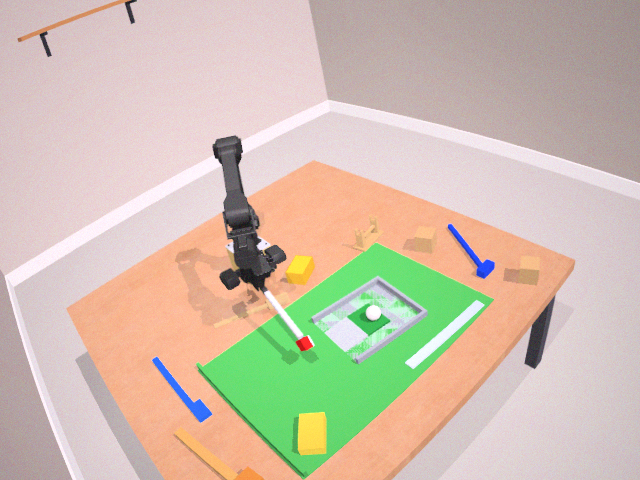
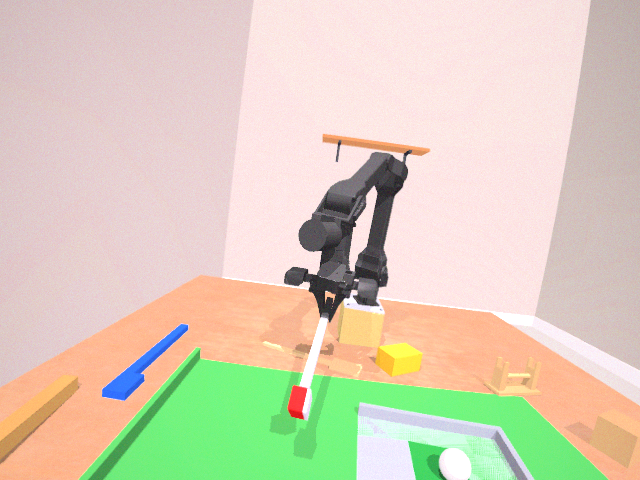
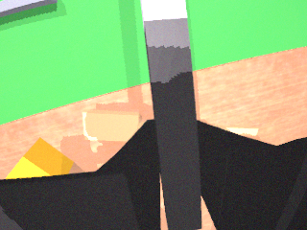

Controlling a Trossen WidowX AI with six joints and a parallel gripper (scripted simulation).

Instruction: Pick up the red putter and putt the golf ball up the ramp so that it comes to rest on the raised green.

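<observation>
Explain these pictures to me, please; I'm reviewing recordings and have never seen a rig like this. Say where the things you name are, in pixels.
The machine is one black jointed arm (image 1: 235,193) (image 2: 379,222) mounted at the table's edge area. The top picture looks down from high up; the exterior one faces the arm across the table; the wrist one looks out past its jaws. Those are closed on the red-headed putter (image 1: 283,316) (image 2: 313,356) (image 3: 165,34). On the table (image 1: 413,201) lie a green mat, blue clubs and blocks. The white ball (image 1: 373,312) (image 2: 454,465) is inside the grey-walled frame (image 1: 389,341) (image 2: 429,417).
</observation>
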